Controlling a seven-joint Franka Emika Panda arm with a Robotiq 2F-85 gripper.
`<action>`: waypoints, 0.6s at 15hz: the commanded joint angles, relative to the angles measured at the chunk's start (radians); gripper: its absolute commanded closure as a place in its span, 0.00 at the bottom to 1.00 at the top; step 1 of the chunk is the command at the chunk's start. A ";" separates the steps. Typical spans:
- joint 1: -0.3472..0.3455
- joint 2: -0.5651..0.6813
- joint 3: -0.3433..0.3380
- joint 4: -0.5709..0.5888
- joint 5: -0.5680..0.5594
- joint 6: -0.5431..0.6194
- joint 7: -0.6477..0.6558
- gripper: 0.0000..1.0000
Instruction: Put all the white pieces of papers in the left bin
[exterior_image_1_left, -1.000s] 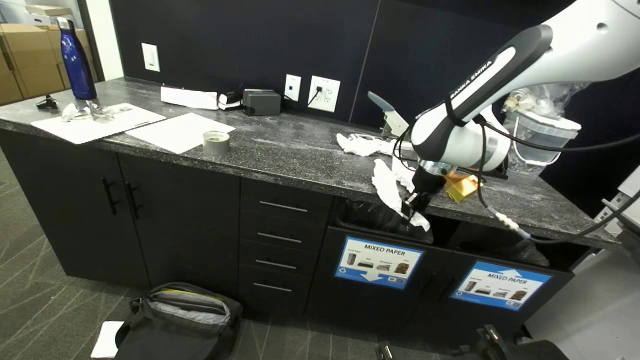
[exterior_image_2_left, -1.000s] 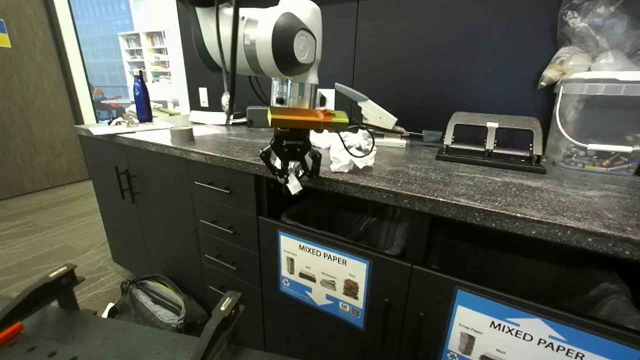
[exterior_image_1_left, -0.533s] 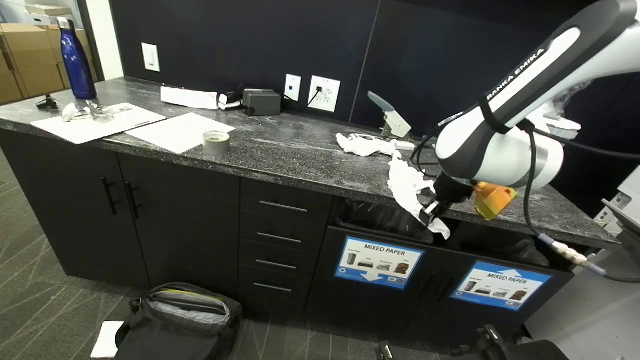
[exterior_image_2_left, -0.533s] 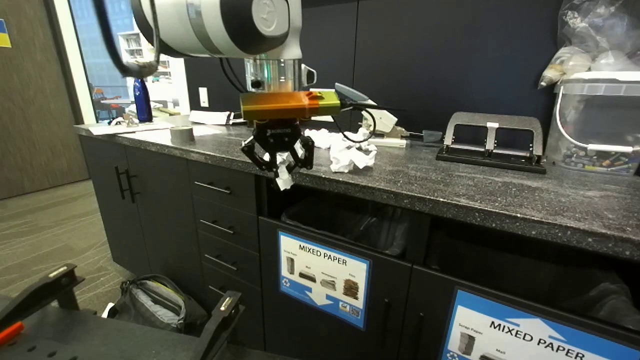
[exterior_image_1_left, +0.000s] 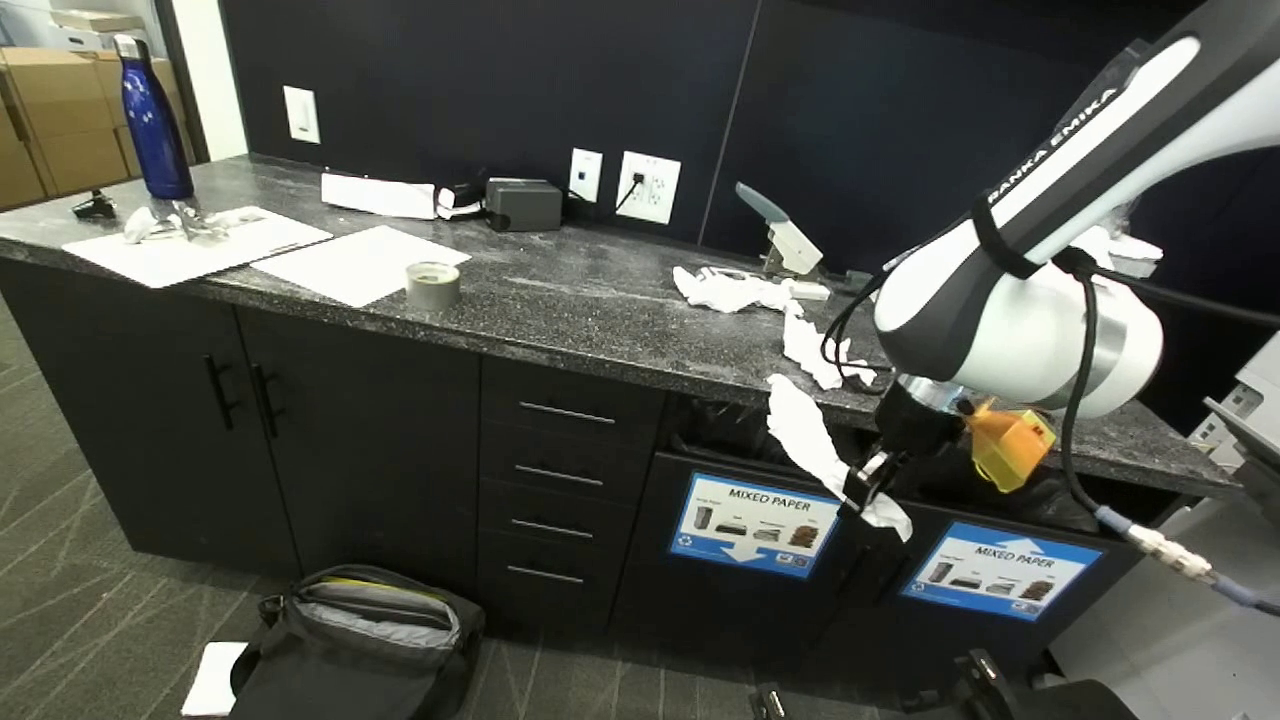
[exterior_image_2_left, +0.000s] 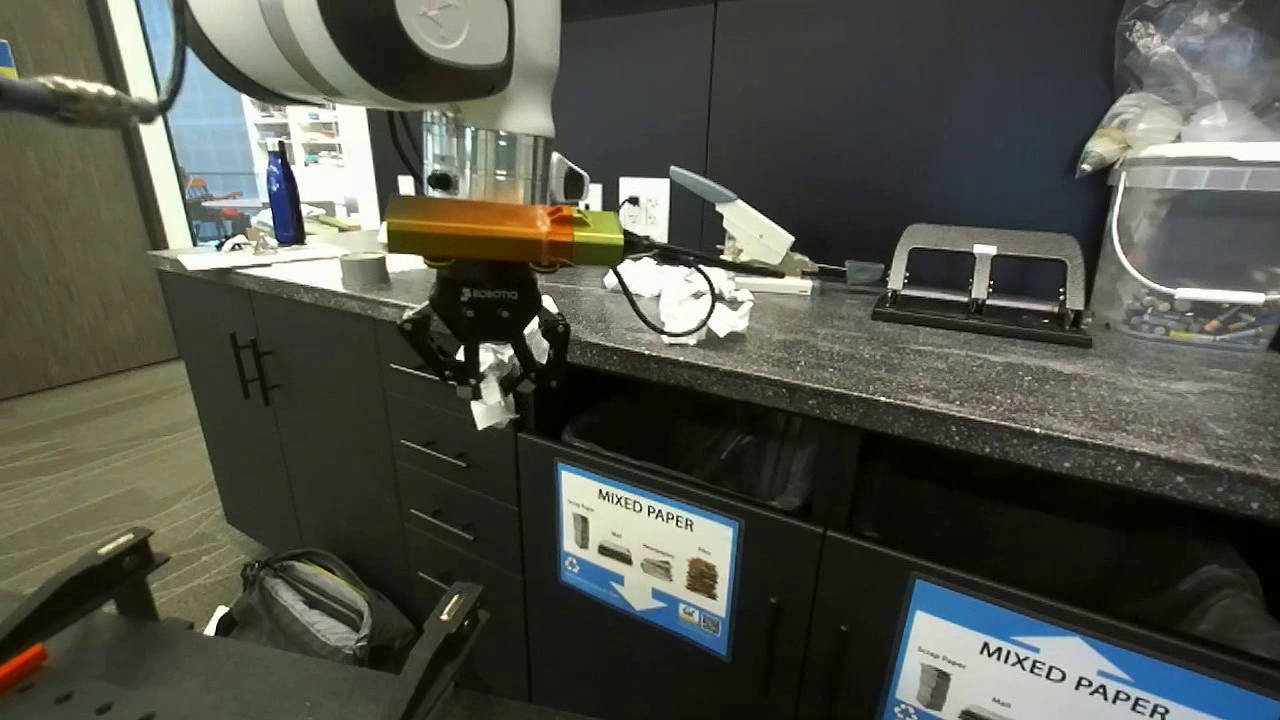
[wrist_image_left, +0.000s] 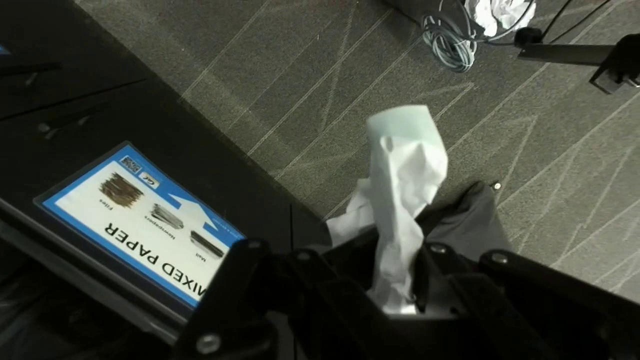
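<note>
The fingers (exterior_image_2_left: 548, 372) pinch a crumpled white paper (wrist_image_left: 407, 185) in front of the left bin (exterior_image_1_left: 740, 603). Other white scraps (exterior_image_1_left: 728, 290) lie on the table (exterior_image_1_left: 610, 315) near the stapler (exterior_image_2_left: 755, 230).

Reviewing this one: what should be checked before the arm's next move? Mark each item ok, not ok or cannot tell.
1. Gripper closed on a paper: ok.
2. Left bin open at the top: ok, the black liner shows behind its front.
3. Paper above the bin opening: not ok; the wrist view shows floor behind it, the bin's front off to one side.
4. Paper clear of the other papers: ok, a gap shows in both exterior views.
5. All other papers binned: not ok, crumpled ones lie on the counter.
6. Room in the bin: cannot tell, its inside is too dark.
</note>
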 joint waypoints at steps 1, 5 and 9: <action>0.045 0.136 -0.008 0.001 0.076 0.117 0.032 0.91; 0.002 0.323 0.075 -0.001 0.185 0.299 0.031 0.91; -0.173 0.533 0.261 0.109 0.249 0.537 0.035 0.91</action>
